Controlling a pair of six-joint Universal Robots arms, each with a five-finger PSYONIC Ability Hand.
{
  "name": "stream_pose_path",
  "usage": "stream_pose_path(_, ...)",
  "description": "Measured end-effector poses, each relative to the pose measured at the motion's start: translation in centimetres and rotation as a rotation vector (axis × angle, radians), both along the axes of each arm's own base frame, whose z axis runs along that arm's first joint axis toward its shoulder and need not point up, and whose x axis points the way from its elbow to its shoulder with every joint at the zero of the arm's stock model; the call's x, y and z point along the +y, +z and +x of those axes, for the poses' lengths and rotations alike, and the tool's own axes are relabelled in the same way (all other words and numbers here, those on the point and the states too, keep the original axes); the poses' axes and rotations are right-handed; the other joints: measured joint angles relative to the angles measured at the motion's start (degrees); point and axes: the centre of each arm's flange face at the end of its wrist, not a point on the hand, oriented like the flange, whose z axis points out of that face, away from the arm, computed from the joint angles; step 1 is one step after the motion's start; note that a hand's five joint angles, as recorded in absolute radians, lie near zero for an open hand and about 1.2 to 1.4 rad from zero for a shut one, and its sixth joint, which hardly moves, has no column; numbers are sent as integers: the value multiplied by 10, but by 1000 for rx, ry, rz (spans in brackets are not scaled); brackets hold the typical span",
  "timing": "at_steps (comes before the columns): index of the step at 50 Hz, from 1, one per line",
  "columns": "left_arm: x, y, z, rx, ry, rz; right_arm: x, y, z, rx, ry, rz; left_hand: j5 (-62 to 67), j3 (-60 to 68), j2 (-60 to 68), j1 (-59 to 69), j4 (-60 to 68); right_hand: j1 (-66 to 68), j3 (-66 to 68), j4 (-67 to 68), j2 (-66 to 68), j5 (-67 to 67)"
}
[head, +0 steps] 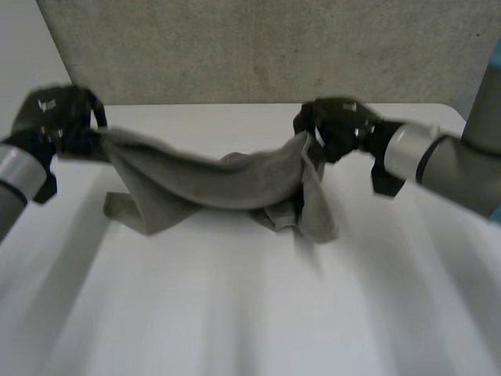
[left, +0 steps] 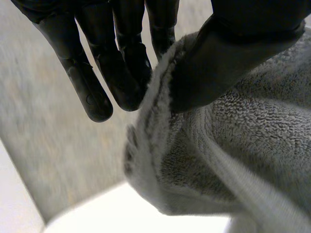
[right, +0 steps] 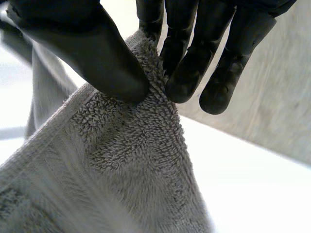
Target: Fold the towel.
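A grey towel (head: 227,182) hangs slack between my two hands above the white table (head: 235,313), its middle sagging and its lower folds resting on the table. My left hand (head: 59,117) holds one end at the far left; in the left wrist view the thumb (left: 218,63) pinches the towel's edge (left: 160,97) against the fingers (left: 116,73). My right hand (head: 337,125) holds the other end at the right. There the thumb (right: 97,58) and fingers (right: 184,63) pinch a corner of the towel (right: 141,145).
A grey wall (head: 258,47) rises behind the table's far edge. The table's near half is bare white surface.
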Motion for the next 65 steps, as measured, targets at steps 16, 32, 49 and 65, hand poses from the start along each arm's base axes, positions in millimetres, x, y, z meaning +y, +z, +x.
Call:
stream_pose_path(16,21,31,-15,133,-23,76,-4,7,17,456,-200,-262,0,0,0,0,0,-541,-543,-541,-536,-563)
stream_pose_path(32,28,-24,5,114,0,210,38,-34,2,337,-234,-129,0,0,0,0,0,-624,-615,-613,-603,-629)
stream_pose_path(49,21,-33,12,116,-8,239,74,-85,-54,305,-265,84,0,0,0,0,0,-620,-616,-613,-603,-627)
stream_pose_path(65,12,-47,13,118,1,286,65,-124,-101,553,-222,-49,0,0,0,0,0,-515,-506,-510,-498,-505)
